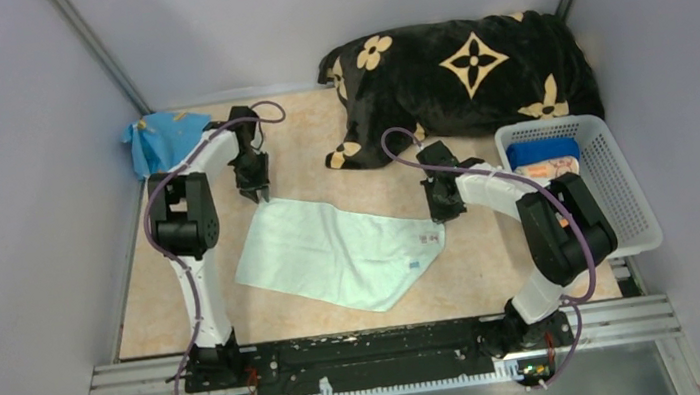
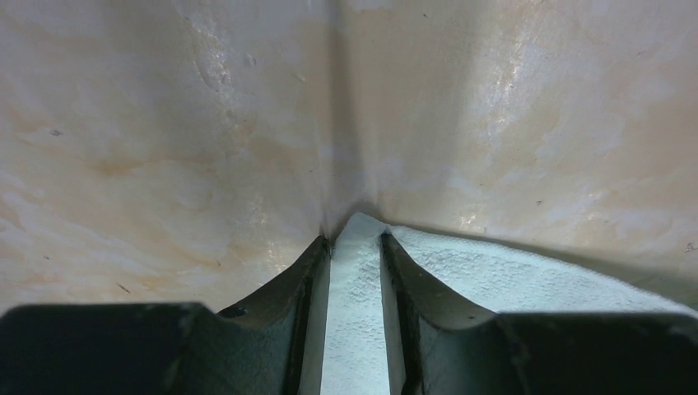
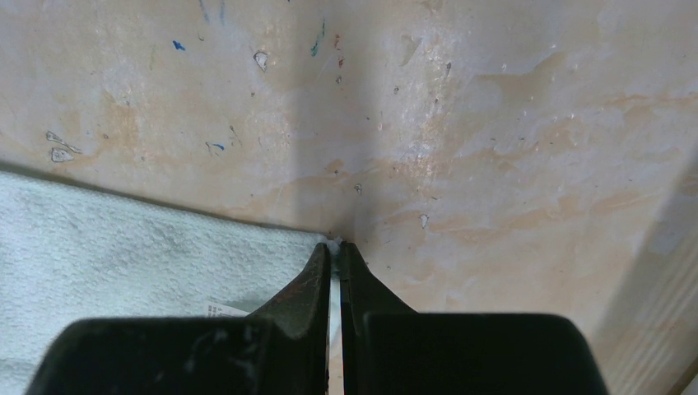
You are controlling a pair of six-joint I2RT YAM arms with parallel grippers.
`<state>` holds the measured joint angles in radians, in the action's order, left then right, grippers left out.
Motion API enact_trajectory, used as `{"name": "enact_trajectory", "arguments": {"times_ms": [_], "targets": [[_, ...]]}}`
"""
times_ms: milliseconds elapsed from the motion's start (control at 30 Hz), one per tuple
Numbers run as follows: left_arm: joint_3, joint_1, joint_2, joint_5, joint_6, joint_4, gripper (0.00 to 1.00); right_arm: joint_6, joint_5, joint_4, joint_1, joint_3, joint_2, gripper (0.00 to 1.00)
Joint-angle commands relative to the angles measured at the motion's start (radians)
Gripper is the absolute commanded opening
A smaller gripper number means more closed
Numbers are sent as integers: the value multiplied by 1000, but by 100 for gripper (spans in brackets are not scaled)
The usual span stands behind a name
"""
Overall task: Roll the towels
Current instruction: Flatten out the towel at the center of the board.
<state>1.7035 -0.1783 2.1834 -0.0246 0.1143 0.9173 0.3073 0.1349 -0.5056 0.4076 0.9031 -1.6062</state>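
Note:
A mint green towel [image 1: 338, 251] lies spread flat on the table's middle. My left gripper [image 1: 255, 191] is at its far left corner, and in the left wrist view [image 2: 355, 239] the jaws are closing on that corner with the cloth [image 2: 354, 321] between them. My right gripper [image 1: 442, 210] is at the towel's far right corner. In the right wrist view [image 3: 336, 245] the jaws are shut on the corner's edge, and the towel [image 3: 123, 247] with its white label lies to the left. An orange printed towel [image 1: 546, 169] lies in the basket. A blue towel [image 1: 158, 140] lies at the back left.
A big black plush blanket with beige flowers [image 1: 461, 68] is heaped at the back right. A white plastic basket [image 1: 617, 185] stands at the right edge and also holds a blue cloth [image 1: 542, 150]. Grey walls enclose the table on three sides.

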Motion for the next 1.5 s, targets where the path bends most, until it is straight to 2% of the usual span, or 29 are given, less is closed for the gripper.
{"name": "enact_trajectory", "arguments": {"times_ms": [0, 100, 200, 300, 333, 567, 833, 1033, 1200, 1333, 1467], "targets": [[-31, -9, 150, 76, -7, -26, 33, -1, 40, -33, -4, -16, -38, 0], [-42, -10, 158, 93, -7, -32, 25, 0, 41, -31, -4, -6, -39, 0], [-46, -10, 142, 116, -10, -38, 12, -1, 41, -32, -3, 16, -76, 0], [-44, -8, 68, 123, -12, -47, 1, -8, 67, -47, -3, 54, -70, 0], [-42, -7, 36, 102, -7, -48, 0, -11, 82, -58, -3, 71, -62, 0], [-82, 3, -305, -25, 60, -88, 0, -48, 258, -129, -2, 219, 117, 0], [-231, 3, -737, -57, 91, -178, 0, -175, 307, -197, -3, 339, 384, 0], [-377, 3, -1061, -24, 119, -198, 0, -204, 176, -282, -3, 352, 619, 0], [-424, 3, -1299, 33, 148, -119, 0, -201, -8, -396, -3, 353, 802, 0], [-428, 3, -1393, 58, 161, -13, 0, -191, -93, -492, -3, 368, 855, 0], [-479, 3, -1382, 64, 182, 41, 2, -166, -83, -509, -3, 321, 822, 0]]}}
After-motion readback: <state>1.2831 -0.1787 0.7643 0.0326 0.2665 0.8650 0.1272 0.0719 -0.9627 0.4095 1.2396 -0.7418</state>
